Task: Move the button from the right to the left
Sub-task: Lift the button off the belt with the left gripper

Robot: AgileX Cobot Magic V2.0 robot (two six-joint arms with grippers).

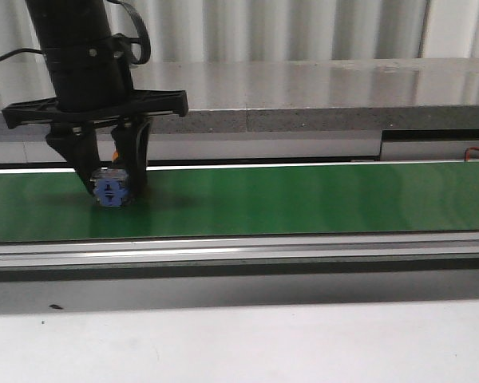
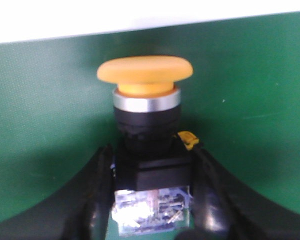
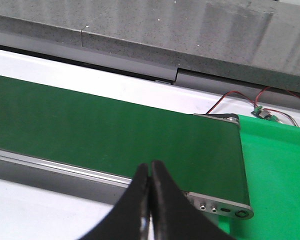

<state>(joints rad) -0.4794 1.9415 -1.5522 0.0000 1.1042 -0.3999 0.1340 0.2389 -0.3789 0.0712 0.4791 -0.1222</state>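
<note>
The button (image 2: pixel 146 100) has a round yellow cap, a silver ring, a dark body and a blue contact block (image 1: pixel 111 191). It lies on the green conveyor belt (image 1: pixel 303 199) at the left end. My left gripper (image 1: pixel 112 185) is shut on the button's body, its black fingers (image 2: pixel 97 190) pressed against both sides. In the front view the blue block faces the camera between the fingers. My right gripper (image 3: pixel 150 172) is shut and empty, above the belt's near edge by the right end; it does not show in the front view.
A grey stone-like ledge (image 1: pixel 303 96) runs behind the belt. A metal rail (image 1: pixel 263 251) borders the belt's front, with a white table (image 1: pixel 239 343) before it. The belt's end roller bracket (image 3: pixel 225 207) and a small wired circuit board (image 3: pixel 265 114) on green cloth lie at the right.
</note>
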